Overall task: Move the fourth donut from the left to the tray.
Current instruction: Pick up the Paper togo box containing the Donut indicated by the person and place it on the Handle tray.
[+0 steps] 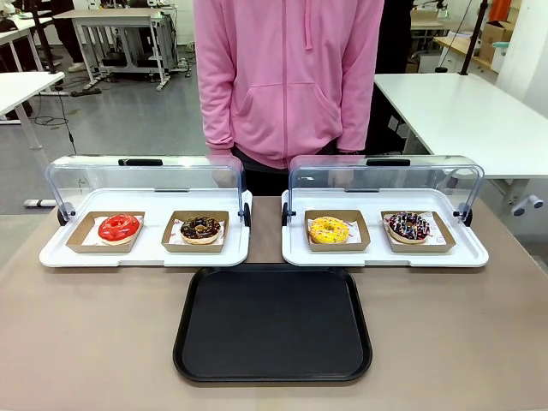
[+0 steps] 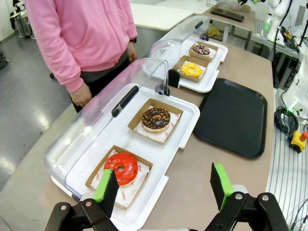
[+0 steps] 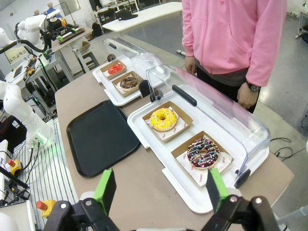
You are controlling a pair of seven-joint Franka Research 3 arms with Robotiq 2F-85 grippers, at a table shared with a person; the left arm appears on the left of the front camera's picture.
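The fourth donut (image 1: 409,226), chocolate iced with pink and white sprinkles, sits in a brown cardboard holder at the right end of the right white tray; it also shows as the donut (image 3: 203,153) and far off as the donut (image 2: 201,49). The black tray (image 1: 273,322) lies empty at the table's near middle, seen too as the tray (image 3: 100,136) and the tray (image 2: 234,115). My right gripper (image 3: 159,190) hangs open above the table's right end, short of the donut. My left gripper (image 2: 163,186) is open above the left end, by the red donut.
Two white trays (image 1: 145,253) (image 1: 381,256) with raised clear lids hold a red donut (image 1: 118,227), a chocolate crumb donut (image 1: 202,228) and a yellow donut (image 1: 330,229). A person in a pink hoodie (image 1: 287,77) stands at the far edge, hands down.
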